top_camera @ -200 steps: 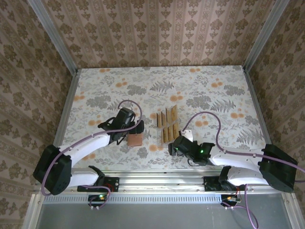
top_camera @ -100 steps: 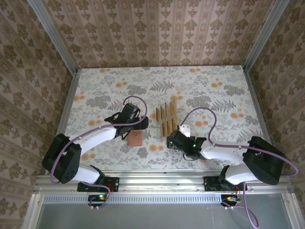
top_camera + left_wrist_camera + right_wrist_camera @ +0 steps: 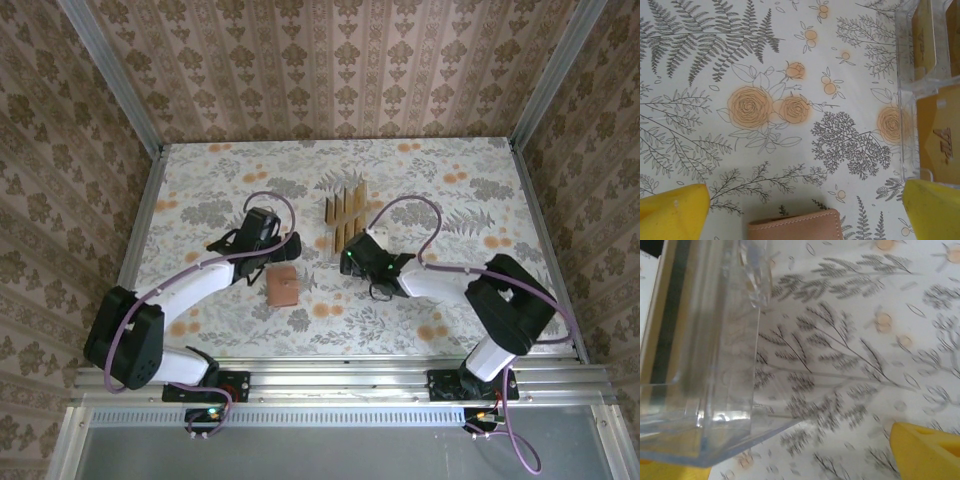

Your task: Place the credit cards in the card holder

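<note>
Though plain slivers overhead, credit cards [image 3: 939, 165] logo-marked at left wrist.

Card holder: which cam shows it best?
Top external. The whole card holder is in frame there, lying flat with nothing covering it. The left wrist view catches just a strip of its stitched edge at the bottom of the frame.

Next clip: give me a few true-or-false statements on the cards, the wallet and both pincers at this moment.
1. The card holder lies flat on the table, held by neither pincer. True.
2. The credit cards lie stacked flat on the table. False: they stand on edge in a clear stand.
3. The left pincer is shut on a card. False: it is open and empty, near the card holder.
4. The right pincer is open beside the clear stand. True.
</note>
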{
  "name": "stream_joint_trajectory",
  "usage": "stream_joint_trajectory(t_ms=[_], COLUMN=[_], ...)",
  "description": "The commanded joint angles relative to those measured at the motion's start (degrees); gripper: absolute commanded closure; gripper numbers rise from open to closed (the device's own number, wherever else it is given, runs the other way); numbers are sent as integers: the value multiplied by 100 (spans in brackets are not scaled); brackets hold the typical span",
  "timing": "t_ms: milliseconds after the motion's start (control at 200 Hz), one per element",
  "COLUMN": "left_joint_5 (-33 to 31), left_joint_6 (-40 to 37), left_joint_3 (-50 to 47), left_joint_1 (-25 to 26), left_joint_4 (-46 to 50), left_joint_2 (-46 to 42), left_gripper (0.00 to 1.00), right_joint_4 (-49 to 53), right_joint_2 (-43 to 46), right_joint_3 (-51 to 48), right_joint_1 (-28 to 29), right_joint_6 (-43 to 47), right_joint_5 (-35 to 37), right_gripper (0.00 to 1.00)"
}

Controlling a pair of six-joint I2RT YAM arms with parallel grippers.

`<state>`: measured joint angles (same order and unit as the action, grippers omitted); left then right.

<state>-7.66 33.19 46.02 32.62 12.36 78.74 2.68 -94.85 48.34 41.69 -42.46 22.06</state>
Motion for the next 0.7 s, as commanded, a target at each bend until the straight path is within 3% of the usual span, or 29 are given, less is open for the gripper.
stream_joint_trajectory(t_ms=[0, 425, 580, 695], left_joint_5=[172, 457, 503, 489], left_joint_6=[-109, -154, -159, -193], left_joint_3=[-47, -102, -16, 19], left_joint_1=[-105, -400, -519, -593], left_joint_4=[-54, -184, -35, 170], left_joint_2=[-164, -185, -200, -308], left_gripper=[0, 0, 0, 0], right_joint_4=[-137, 88, 294, 660], right_joint_2=[-384, -1158, -711, -19], right_joint_3=[412, 1440, 1319, 1025], right_joint_1=[-278, -995, -979, -946], right_joint_6=[309, 797, 869, 931], right_joint_5=[-185, -764, -1047, -973], right_gripper=[10, 10, 8, 0])
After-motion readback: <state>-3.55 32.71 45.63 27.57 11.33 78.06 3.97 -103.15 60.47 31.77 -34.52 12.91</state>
